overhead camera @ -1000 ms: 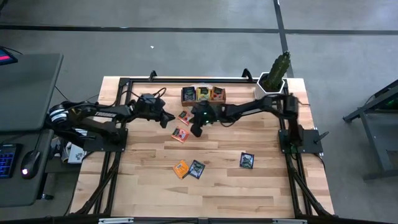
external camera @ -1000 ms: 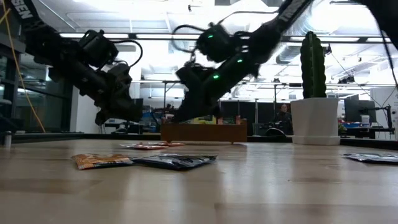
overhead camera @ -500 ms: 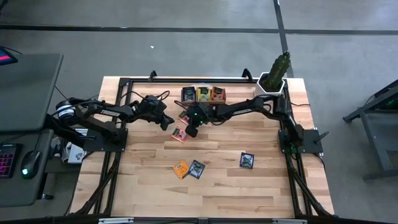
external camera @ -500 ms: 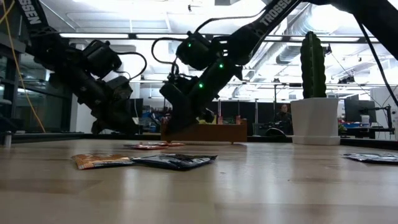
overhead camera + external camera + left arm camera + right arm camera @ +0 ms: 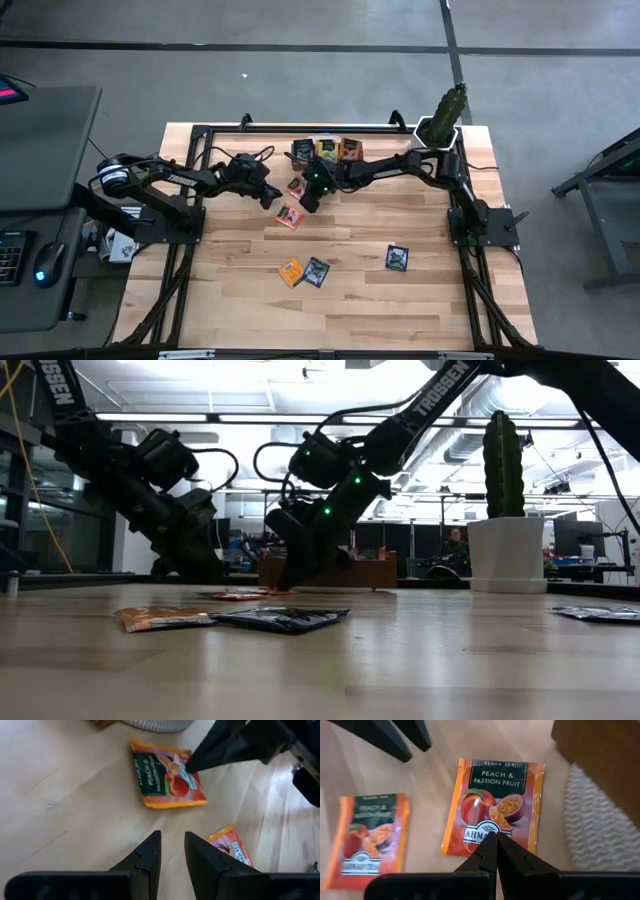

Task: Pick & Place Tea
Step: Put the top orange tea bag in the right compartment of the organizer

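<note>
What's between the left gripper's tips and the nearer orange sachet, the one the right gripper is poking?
Nothing: in the left wrist view only bare wood separates the left gripper from the orange sachet. The shut right gripper tips touch that sachet's far side.

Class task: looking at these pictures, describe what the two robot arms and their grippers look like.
Both arms are black, jointed links with loose black cables looped near the wrists. Small green lights glow on the right arm, which carries white "TROSSEN" lettering. Each gripper, left and right, has two dark, tapering fingers.
</note>
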{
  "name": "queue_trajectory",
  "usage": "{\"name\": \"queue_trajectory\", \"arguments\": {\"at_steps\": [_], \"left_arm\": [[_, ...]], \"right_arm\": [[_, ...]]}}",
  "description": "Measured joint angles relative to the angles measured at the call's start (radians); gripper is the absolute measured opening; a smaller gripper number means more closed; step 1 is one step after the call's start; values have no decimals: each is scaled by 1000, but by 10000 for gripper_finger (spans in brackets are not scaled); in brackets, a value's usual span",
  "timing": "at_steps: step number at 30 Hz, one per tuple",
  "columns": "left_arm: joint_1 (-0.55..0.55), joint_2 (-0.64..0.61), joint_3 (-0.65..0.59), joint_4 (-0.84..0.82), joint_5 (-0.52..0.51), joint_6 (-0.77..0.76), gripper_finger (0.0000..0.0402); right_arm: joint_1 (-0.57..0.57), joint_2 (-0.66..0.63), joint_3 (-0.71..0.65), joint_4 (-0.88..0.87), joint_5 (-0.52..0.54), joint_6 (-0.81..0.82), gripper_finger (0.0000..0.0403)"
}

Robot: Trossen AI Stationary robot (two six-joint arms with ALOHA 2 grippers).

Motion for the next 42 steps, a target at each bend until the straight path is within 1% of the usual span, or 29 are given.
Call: {"name": "queue_trajectory", "arguments": {"at_steps": [6,10,20,23,28,30,33,38,42], "left_arm": [[0,0,0,7,-34,-12,85],[0,0,0,25,-46,-51,85],[0,0,0,-5,-64,-162,86],[0,21,0,-27,-54,-196,86],[0,63,5,-21,-1,-198,89],[0,83,10,-15,14,-196,101],[0,94,31,-34,43,-187,133],[2,96,97,-132,100,-193,192],[0,98,144,-213,116,-188,210]], "right_arm": [[9,6,2,-35,-11,33,0],[10,7,1,-37,-30,66,0],[43,9,-1,-20,-25,83,0],[54,9,-1,-15,-20,85,0],[61,10,-2,4,-21,100,0],[62,10,-2,8,-21,101,0],[63,10,-2,13,-21,101,0],[63,10,-3,19,-21,100,0],[63,11,-3,40,-22,95,0]]}}
